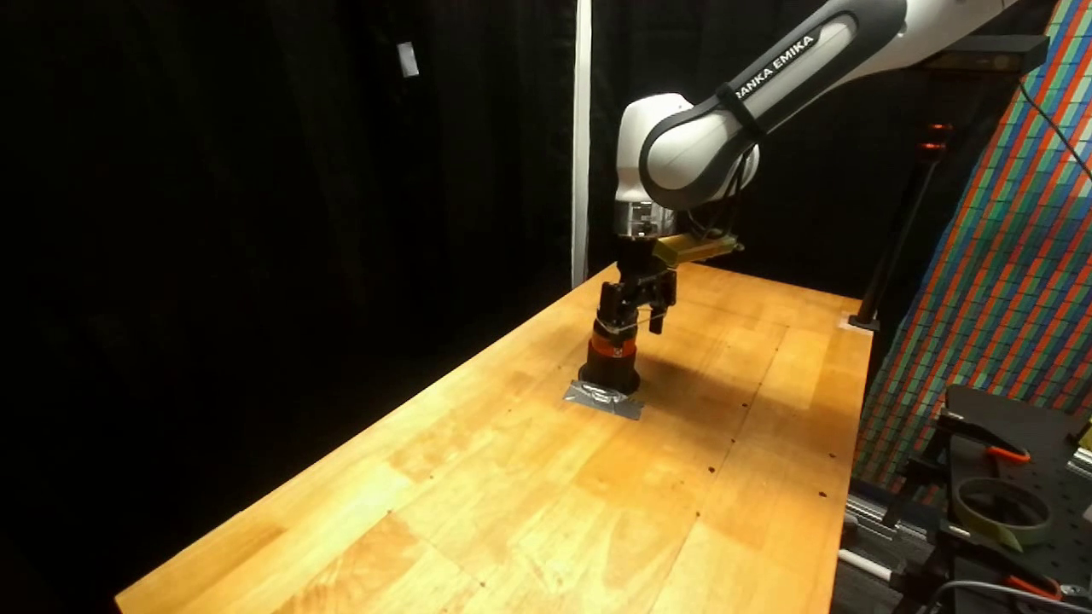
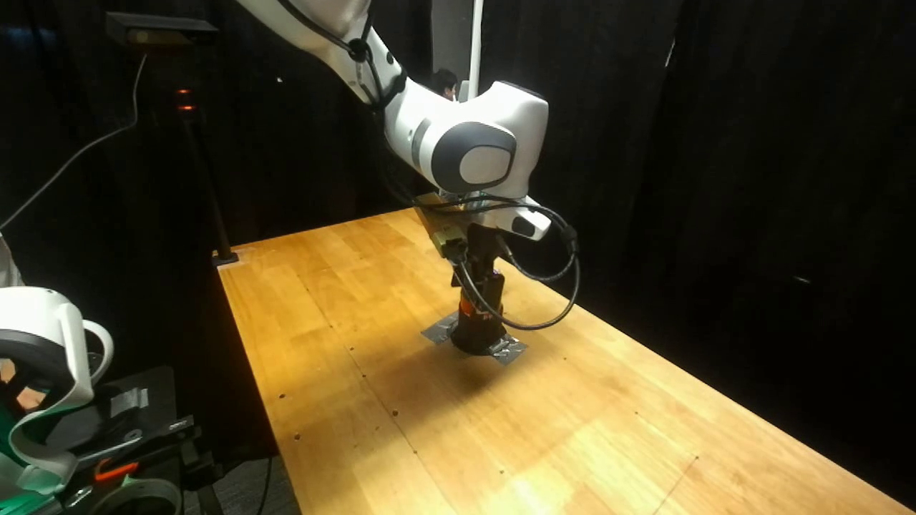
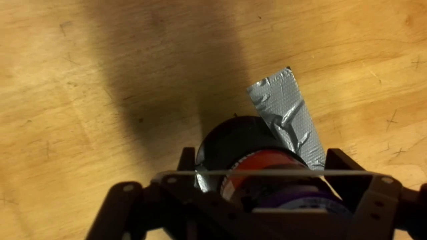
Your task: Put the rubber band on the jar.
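the table (image 1: 520,495) is wood, the tape (image 3: 288,116) creased and shiny, the jar (image 3: 262,159) smooth.

Black curtains (image 1: 256,213) hang behind; a wooden table (image 1: 512,495) gleams.

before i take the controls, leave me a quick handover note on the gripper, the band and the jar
Gripper: open, fingers apart, down at the jar's upper end.
Rubber band: stretched between the fingers; in the wrist view it crosses in front of the jar.
Jar: upright on the table, with duct tape at its base.
Done: band is on the fingers and at the jar.
Left: band is not yet off the fingers; likely get it fully round the jar, then slip the fingers free. Whether it already encircles the jar, I cannot tell.
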{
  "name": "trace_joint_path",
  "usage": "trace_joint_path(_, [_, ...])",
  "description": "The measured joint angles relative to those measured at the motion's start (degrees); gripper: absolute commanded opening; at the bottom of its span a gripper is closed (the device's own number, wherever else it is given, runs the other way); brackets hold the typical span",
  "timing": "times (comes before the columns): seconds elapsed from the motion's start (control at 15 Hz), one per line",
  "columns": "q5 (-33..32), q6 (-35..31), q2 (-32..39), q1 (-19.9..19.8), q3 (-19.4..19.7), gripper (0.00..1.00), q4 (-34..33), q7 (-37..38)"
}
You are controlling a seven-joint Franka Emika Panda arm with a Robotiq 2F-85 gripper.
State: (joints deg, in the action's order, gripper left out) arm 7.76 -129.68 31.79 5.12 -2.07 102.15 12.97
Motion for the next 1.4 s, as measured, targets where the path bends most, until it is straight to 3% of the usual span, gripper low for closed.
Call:
trace_joint_path(0.13, [0.0, -0.1, -1.0, -0.2, 0.0, 1.00, 1.7, 0.0])
trace_joint_path(0.27, [0.0, -0.8, -1.7, -0.2, 0.1, 0.75, 3.3, 0.0])
trace_joint_path(0.87, [0.0, -12.4, -4.2, 0.1, 0.1, 0.05, 10.9, 0.0])
trace_joint_path(1.13, [0.0, -19.5, -7.0, 0.1, -0.1, 0.00, 15.8, 0.0])
trace_joint_path(1.4, [0.0, -32.8, -10.1, 0.2, -0.7, 0.00, 22.4, -0.4])
